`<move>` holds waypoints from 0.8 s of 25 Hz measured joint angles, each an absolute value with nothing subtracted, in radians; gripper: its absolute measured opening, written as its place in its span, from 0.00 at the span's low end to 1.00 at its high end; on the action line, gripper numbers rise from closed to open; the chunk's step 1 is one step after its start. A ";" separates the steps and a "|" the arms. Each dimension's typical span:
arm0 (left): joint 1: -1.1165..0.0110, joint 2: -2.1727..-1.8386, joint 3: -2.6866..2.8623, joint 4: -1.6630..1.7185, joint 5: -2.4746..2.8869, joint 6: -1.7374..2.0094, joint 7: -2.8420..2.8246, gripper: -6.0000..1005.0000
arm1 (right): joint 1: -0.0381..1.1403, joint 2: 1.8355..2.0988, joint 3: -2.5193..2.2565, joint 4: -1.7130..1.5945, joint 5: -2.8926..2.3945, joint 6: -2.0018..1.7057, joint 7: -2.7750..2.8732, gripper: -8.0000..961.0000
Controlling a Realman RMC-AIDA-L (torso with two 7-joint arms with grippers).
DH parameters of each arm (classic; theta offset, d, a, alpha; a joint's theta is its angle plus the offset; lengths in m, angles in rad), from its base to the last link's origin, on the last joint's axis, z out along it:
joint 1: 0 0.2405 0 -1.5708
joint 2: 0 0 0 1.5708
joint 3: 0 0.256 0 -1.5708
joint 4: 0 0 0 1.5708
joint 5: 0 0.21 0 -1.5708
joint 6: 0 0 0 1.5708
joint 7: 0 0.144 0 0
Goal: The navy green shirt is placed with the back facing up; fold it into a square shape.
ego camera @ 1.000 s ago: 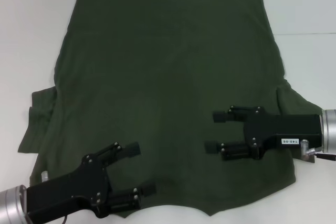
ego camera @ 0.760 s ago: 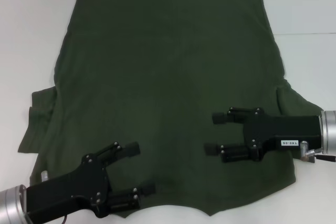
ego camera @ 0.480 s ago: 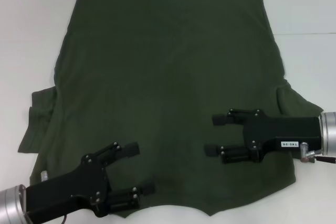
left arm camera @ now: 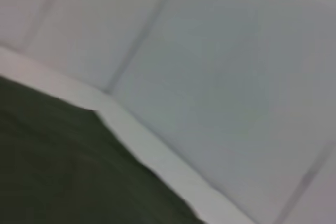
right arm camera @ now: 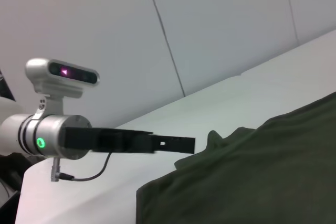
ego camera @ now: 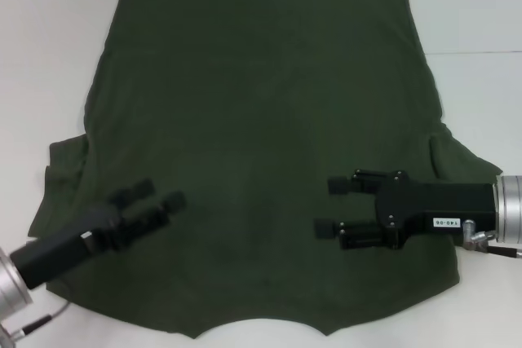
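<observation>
The navy green shirt (ego camera: 261, 136) lies spread flat on the white table (ego camera: 481, 112), plain side up, stretching away from both grippers and beneath them. The right gripper (ego camera: 328, 206) sits over the near right part of the cloth, fingers spread apart. The left gripper (ego camera: 163, 199) is over the near left sleeve area, blurred; its fingers are spread apart. Nothing lies between them but dark olive knit cloth, lightly creased at the sleeves.
</observation>
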State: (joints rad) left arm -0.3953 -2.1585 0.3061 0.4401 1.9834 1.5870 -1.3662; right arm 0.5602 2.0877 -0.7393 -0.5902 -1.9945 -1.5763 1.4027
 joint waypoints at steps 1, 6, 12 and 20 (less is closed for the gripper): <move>-0.397 -2.158 0.297 0.441 1.983 1.571 -1.379 0.95 | 0.560 2.088 -0.739 -0.587 -1.993 -1.574 1.407 0.95; -0.405 -2.145 0.220 0.447 1.983 1.446 -1.443 0.95 | 0.556 2.088 -0.738 -0.580 -1.971 -1.567 1.424 0.95; -0.409 -2.121 0.175 0.457 1.983 1.324 -1.488 0.94 | 0.555 2.088 -0.737 -0.570 -1.949 -1.558 1.433 0.95; -0.421 -2.116 0.164 0.460 1.982 1.173 -1.491 0.94 | 0.563 2.089 -0.736 -0.546 -1.948 -1.525 1.440 0.95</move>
